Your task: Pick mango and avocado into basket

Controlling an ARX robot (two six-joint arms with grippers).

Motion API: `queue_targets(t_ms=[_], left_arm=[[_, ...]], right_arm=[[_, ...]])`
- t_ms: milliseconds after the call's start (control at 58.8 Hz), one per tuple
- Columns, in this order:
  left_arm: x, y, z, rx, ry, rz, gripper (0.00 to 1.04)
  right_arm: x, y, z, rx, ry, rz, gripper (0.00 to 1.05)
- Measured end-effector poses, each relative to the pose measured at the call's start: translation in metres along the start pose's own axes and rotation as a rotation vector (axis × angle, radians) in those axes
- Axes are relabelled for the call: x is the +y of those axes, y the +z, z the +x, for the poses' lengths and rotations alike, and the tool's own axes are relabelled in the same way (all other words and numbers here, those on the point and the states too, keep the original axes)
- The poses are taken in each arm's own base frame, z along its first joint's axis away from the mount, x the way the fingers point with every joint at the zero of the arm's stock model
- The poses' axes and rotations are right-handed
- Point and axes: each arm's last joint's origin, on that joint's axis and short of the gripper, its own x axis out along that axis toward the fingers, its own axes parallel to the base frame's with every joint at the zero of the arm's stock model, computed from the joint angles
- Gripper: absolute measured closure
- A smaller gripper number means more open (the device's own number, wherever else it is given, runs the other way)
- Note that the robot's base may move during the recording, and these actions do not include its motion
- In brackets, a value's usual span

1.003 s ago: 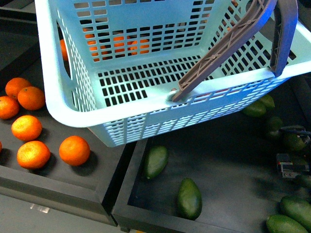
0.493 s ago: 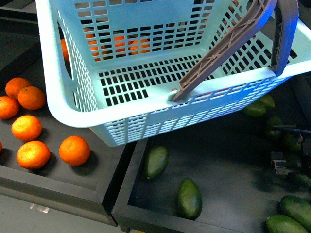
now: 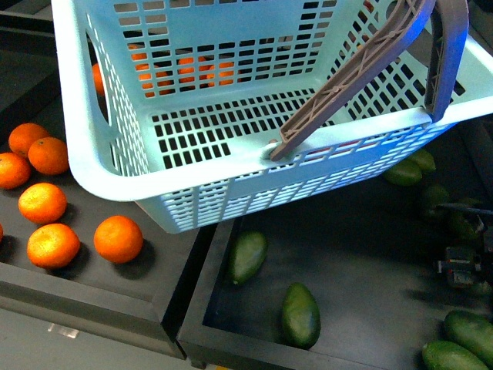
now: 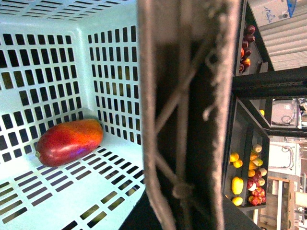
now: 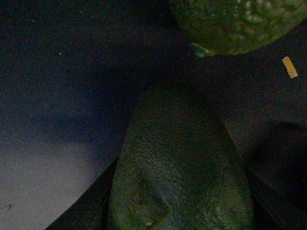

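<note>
While our left fingers [image 4: 136,224] clenched the pale teal plastic basket's [image 3: 100,154] brown handle [image 3: 347,77], our right fingers [image 5: 91,211] flanked a dull olive-green avocado [image 5: 177,167] on the black tray [image 3: 362,247]; gripping or not, we couldn't tell.

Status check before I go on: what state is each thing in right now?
basket, lifted and tilted.
mango, lying inside the basket by its wall.
avocado, lying on the right tray, flanked by the right gripper; grip unclear.
oranges, loose on the left tray.
</note>
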Motion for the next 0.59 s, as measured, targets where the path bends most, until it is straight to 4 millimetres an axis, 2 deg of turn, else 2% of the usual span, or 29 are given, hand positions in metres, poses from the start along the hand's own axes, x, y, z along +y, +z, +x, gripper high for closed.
queue_targets(t_ms=[204,323,425,595], left_arm=[[0.000,0.000,0.000,0.000,0.000,0.000,0.99],[0.000,0.000,0.000,0.000,0.000,0.000,0.99],[0.000,0.000,0.000,0.000,0.000,0.000,0.99],[0.000,0.000,0.000,0.000,0.000,0.000,0.99]], right_arm=[[-0.011,-0.002,-0.022,-0.024,0.011,0.040,0.51],[-0.018,0.008,-0.055,-0.101,0.040,0.071,0.51],[-0.024,0.016,-0.092,-0.176,0.065,0.082,0.51],[-0.032,0.018,-0.150,-0.270,0.114,0.097,0.51]])
